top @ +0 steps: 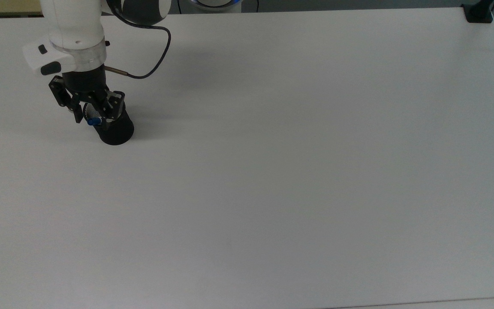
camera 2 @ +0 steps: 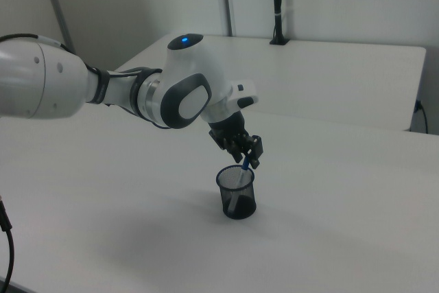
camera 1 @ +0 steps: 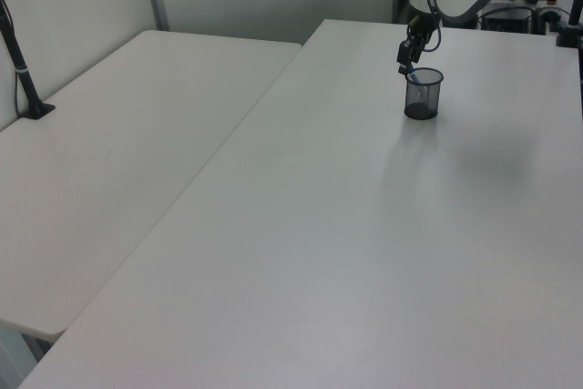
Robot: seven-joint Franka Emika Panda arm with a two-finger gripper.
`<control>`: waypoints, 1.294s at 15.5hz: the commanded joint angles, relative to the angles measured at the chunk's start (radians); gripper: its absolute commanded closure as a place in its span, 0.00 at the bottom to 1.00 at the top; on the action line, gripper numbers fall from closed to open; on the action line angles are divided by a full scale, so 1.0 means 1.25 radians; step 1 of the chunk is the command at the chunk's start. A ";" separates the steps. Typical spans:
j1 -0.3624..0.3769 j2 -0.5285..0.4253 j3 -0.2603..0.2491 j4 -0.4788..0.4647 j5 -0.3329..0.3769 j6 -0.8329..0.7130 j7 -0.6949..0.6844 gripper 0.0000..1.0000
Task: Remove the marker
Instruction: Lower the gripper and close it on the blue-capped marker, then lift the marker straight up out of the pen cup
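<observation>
A black mesh cup (top: 116, 128) stands near the top view's far left, with the marker (top: 94, 122) leaning in it and its blue cap poking over the rim. My gripper (top: 93, 117) hangs just above the cup's mouth, open, with one finger on each side of the cap. In the left view the gripper (camera 1: 406, 57) sits right above the cup (camera 1: 423, 95) and the marker (camera 1: 411, 71). The right view shows the gripper (camera 2: 247, 157) at the marker's top (camera 2: 245, 167), over the cup (camera 2: 237, 194). The cup wall and the fingers hide most of the marker's barrel.
The white table (top: 272, 171) stretches wide to the top view's right and front. A black clamp (top: 478, 13) sits at its far right corner. A second table (camera 1: 109, 152) with a black post (camera 1: 20, 66) lies at the left view's left.
</observation>
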 commanded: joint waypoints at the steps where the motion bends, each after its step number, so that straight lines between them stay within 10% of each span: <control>1: 0.011 0.000 -0.008 -0.018 -0.005 0.037 0.028 0.61; 6: 0.005 -0.013 -0.008 -0.014 0.000 0.028 0.026 0.82; 20: -0.007 -0.230 -0.010 0.056 0.046 -0.201 0.014 0.84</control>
